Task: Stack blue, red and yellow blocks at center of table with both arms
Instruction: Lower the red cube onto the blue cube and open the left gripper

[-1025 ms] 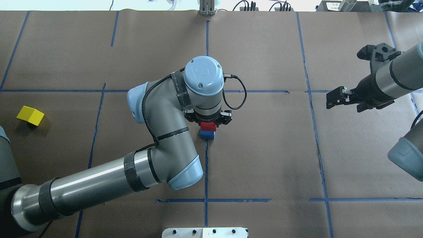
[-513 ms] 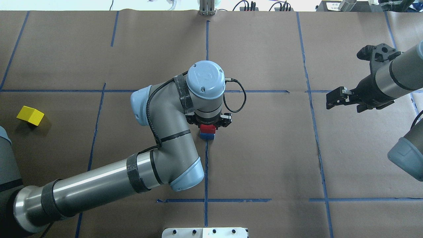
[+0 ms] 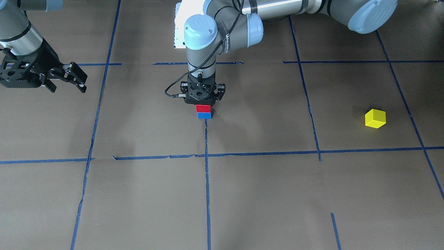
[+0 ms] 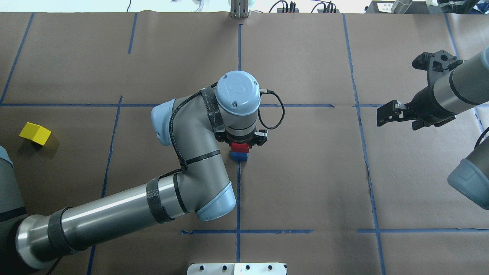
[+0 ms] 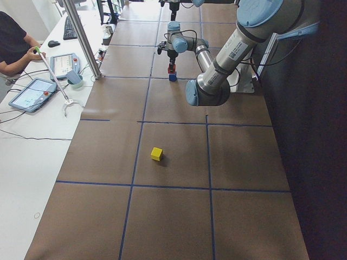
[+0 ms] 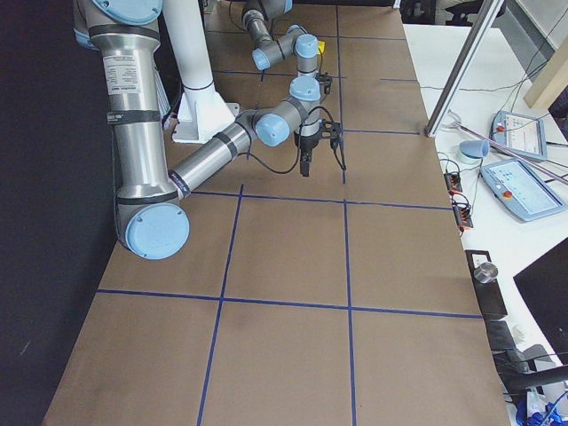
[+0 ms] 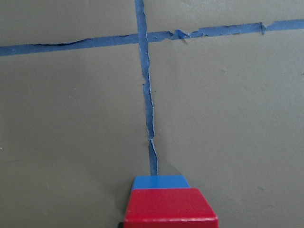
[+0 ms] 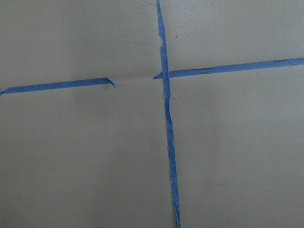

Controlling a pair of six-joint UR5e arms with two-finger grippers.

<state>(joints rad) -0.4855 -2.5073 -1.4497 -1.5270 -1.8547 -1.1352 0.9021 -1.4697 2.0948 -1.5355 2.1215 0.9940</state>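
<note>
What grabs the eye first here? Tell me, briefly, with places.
A red block sits on a blue block at the table's center, the left gripper closed around the red one. A lone yellow block lies far off on the robot's left; the right gripper hangs empty at its own side.

No text or label is legible anywhere.
</note>
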